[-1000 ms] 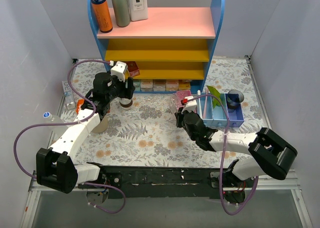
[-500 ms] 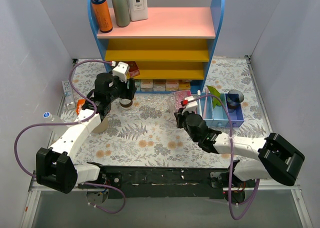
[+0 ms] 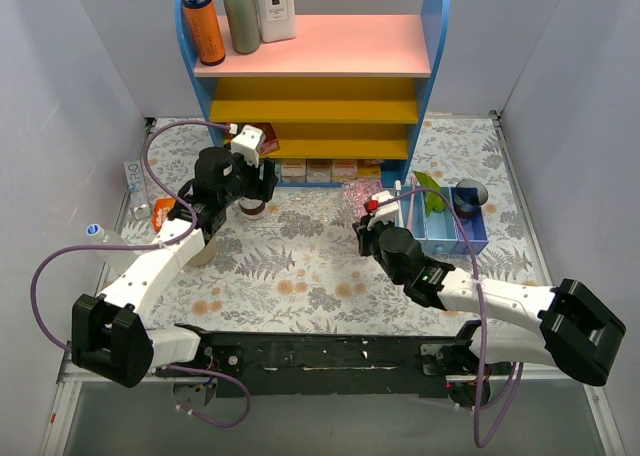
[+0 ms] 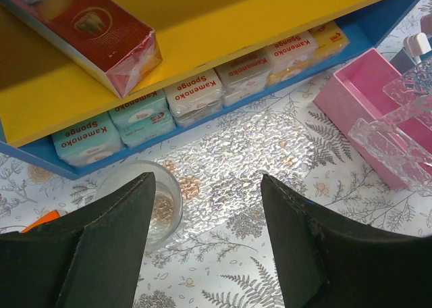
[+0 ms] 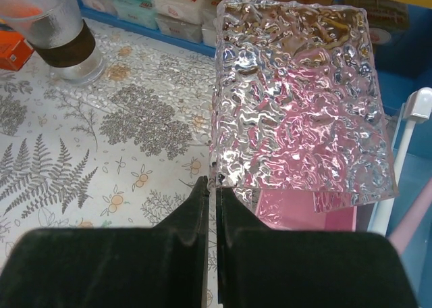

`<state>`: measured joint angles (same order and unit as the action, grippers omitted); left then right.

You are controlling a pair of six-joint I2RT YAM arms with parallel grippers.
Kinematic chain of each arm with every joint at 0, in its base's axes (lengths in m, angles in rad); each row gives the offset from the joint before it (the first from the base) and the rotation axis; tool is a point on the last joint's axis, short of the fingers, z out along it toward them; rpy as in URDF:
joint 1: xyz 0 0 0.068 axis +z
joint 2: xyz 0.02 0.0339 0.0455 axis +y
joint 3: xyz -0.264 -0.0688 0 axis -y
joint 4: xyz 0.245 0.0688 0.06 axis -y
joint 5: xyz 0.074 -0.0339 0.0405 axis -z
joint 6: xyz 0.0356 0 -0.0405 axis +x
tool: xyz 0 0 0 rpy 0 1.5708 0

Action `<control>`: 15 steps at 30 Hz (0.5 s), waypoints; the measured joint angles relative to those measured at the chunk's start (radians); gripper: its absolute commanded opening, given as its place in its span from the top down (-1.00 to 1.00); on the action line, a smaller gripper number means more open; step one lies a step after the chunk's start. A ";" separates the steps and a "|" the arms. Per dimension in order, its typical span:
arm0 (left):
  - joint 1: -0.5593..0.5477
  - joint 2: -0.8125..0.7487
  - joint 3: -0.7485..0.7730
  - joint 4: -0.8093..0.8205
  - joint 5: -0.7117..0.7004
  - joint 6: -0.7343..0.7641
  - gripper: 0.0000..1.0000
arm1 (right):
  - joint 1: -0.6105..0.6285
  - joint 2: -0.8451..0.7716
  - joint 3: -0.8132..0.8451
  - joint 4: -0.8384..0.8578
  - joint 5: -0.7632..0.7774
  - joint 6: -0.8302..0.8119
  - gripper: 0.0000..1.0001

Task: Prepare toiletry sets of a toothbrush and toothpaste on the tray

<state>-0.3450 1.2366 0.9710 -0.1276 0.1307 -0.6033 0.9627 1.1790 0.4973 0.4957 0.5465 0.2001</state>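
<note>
Although no toothbrush or toothpaste lies on the tray yet, the tray itself is off the table (image 3: 300, 266) in the right arm's grasp.

At 10 o'clock on the table, the left gripper (image 4: 206, 180) hangs with its fingers spread wide and holds nothing. A clear cup (image 4: 165, 200) with a dark band stands on the table below it. At 12 o'clock is the shelf unit (image 3: 320, 106). Its lowest shelf holds a row of sponge packets (image 4: 196, 95), each printed "Kamenoko Sponge". A red box (image 4: 88, 31) with a picture of a tooth lies on the yellow shelf above; its lettering is too blurred to read. The labels of the bottles (image 3: 240, 16) on top are too small to read.

Just toward 2 o'clock from the table's middle, the right gripper (image 5: 216, 186) pinches one edge of the rippled clear tray (image 5: 297, 98), jaws nearly together. The tray stands tilted up over the pink bin (image 5: 304, 210). At 3 o'clock, the blue bin (image 3: 465, 231) holds a white toothbrush (image 3: 397, 198), a green toothpaste tube (image 3: 428, 191) and a dark cup (image 3: 468, 196).

The step in hand looks like placing the tray. To do it well, grip the thin edge firmly, swing the tray toward 9 o'clock, away from the bins and toothbrush, level it, and set it flat on open tablecloth beside the clear cup before letting go.
</note>
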 measured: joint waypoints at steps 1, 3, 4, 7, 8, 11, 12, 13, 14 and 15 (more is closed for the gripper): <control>-0.004 0.000 0.000 0.000 0.000 -0.003 -0.25 | 0.000 -0.011 0.004 -0.014 -0.009 -0.008 0.97; -0.012 0.000 0.000 0.000 0.001 -0.005 -0.25 | 0.000 -0.036 0.013 -0.042 -0.038 -0.021 0.97; -0.016 0.000 0.000 0.000 0.004 -0.007 -0.25 | -0.003 -0.051 0.017 -0.056 -0.058 -0.024 0.97; -0.027 -0.003 0.000 0.001 0.022 -0.016 -0.25 | -0.031 -0.097 0.039 -0.106 -0.153 -0.027 0.97; -0.031 -0.006 0.000 0.002 0.033 -0.022 -0.25 | -0.051 -0.109 0.055 -0.128 -0.200 -0.028 0.97; -0.037 -0.021 -0.001 0.014 0.079 -0.040 -0.25 | -0.130 -0.114 0.139 -0.212 -0.365 -0.029 0.97; -0.039 -0.031 -0.004 0.028 0.108 -0.049 -0.26 | -0.153 -0.110 0.169 -0.235 -0.423 -0.029 0.97; -0.041 -0.040 -0.008 0.039 0.130 -0.054 -0.26 | -0.172 -0.106 0.190 -0.253 -0.468 -0.029 0.97; -0.042 -0.051 -0.017 0.055 0.164 -0.064 -0.27 | -0.198 -0.100 0.214 -0.273 -0.526 -0.029 0.97; -0.043 -0.063 -0.026 0.071 0.199 -0.075 -0.27 | -0.219 -0.092 0.233 -0.288 -0.588 -0.028 0.97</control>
<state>-0.3885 1.1740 0.9447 -0.0570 0.3294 -0.6785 0.7437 1.0866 0.7300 0.2081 -0.0418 0.1719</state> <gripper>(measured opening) 0.629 0.043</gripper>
